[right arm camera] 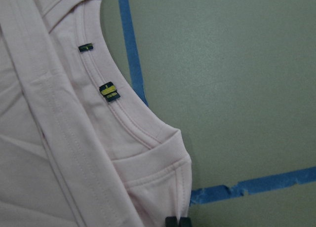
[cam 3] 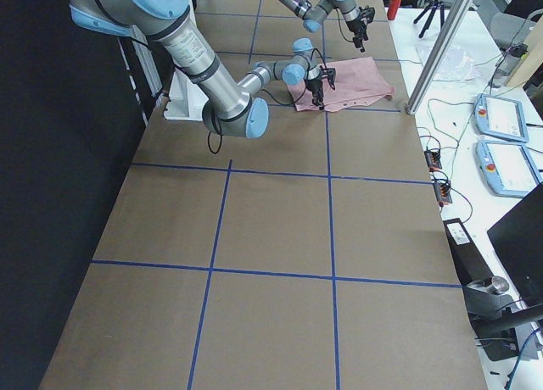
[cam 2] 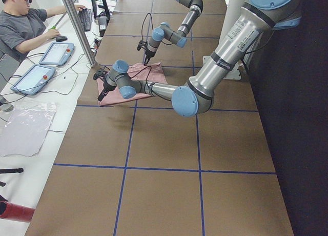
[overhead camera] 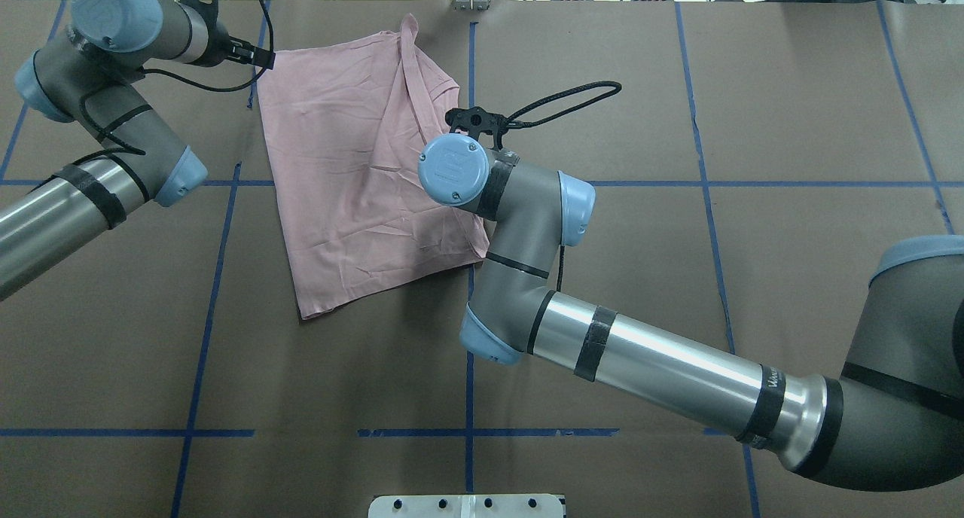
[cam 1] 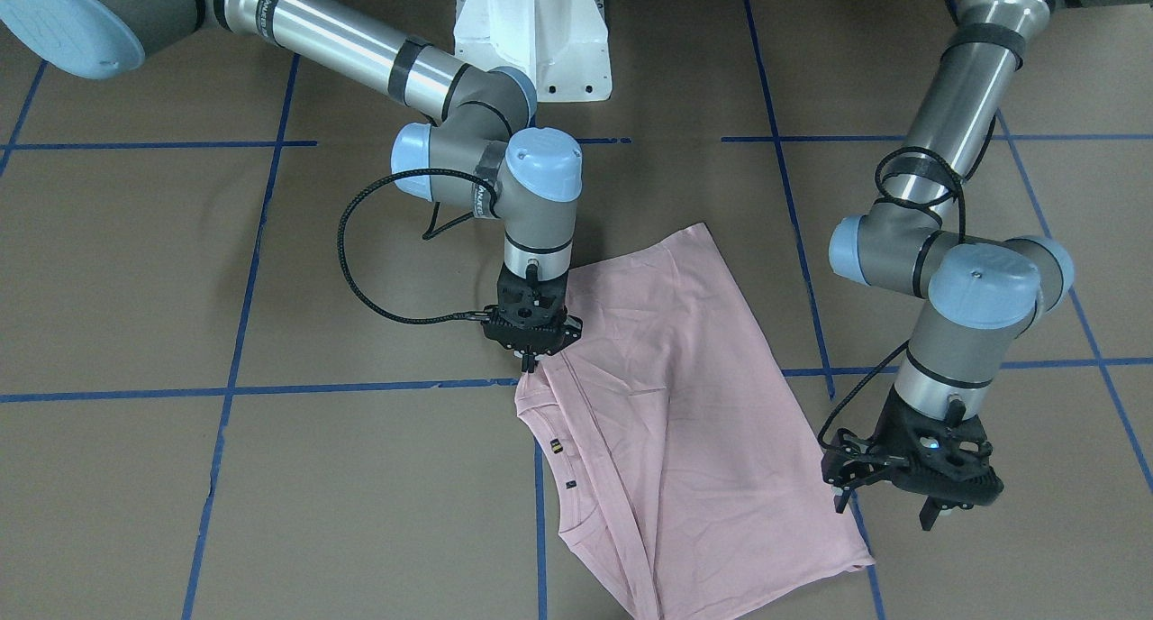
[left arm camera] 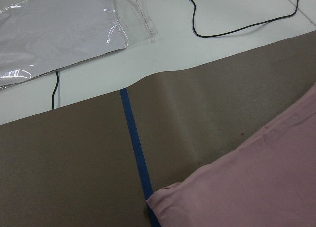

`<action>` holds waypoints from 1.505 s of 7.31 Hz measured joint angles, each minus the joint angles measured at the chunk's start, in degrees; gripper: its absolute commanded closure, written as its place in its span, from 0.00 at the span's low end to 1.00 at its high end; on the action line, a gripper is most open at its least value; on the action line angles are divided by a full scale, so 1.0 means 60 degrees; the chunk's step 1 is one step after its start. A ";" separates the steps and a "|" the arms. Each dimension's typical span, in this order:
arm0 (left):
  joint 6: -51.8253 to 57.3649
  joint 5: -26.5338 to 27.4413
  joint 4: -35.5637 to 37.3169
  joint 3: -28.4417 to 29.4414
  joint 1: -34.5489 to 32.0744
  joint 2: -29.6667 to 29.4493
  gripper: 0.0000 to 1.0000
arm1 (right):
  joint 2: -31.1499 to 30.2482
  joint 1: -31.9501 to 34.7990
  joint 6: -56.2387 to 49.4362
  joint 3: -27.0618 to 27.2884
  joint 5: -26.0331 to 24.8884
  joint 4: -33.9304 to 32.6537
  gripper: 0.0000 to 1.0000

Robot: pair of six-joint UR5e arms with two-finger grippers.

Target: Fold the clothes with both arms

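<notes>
T-shirt (cam 1: 721, 404): pale pink, folded to a rough rectangle. It lies flat on the brown paper-covered table (cam 1: 135, 268), over a crossing of the blue tape (cam 1: 270, 390) grid. In the overhead view it sits in the far half of the table, left of centre.

Long axis: runs roughly away from the robot, skewed. The near end swings toward the robot's right; the far end comes close to the table's far edge.

Collar (right arm camera: 123, 121): ribbed, on the long edge facing the robot's right, toward the far end, and it opens sideways to that side. Two small dark tags (right arm camera: 109, 92) with yellow marks sit just inside it. A narrow folded band runs lengthwise along the shirt, just inboard of the collar.

Right gripper (cam 1: 530, 365): points straight down at the shoulder corner beside the collar. Jaws narrow; the fingertips (right arm camera: 177, 222) are close together at the sleeve hem and appear to pinch its edge. In the overhead view the right arm (overhead camera: 663, 364) hides part of this edge.

Left gripper (cam 1: 887, 509): over bare table, just beside the shirt's far left corner. Jaws wide apart, fingers pointing down.

Left wrist view: that shirt corner lies against a tape line. Beyond the paper's edge are a clear plastic sheet (left arm camera: 59, 34) and a black cable (left arm camera: 237, 24) on a pale bench
</notes>
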 measured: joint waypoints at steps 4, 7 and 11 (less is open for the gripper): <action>-0.0011 0.0000 -0.0006 -0.0143 0.0021 0.0062 0.00 | -0.1243 -0.0178 0.0023 0.2140 -0.0058 -0.0830 1.00; -0.0015 0.0000 -0.0005 -0.0206 0.0033 0.0058 0.00 | -0.3842 -0.1555 0.0142 0.5520 -0.1224 -0.1252 1.00; -0.0194 -0.0017 0.0026 -0.0581 0.0103 0.0115 0.00 | -0.5528 -0.2551 0.0236 0.7366 -0.2050 -0.1305 0.00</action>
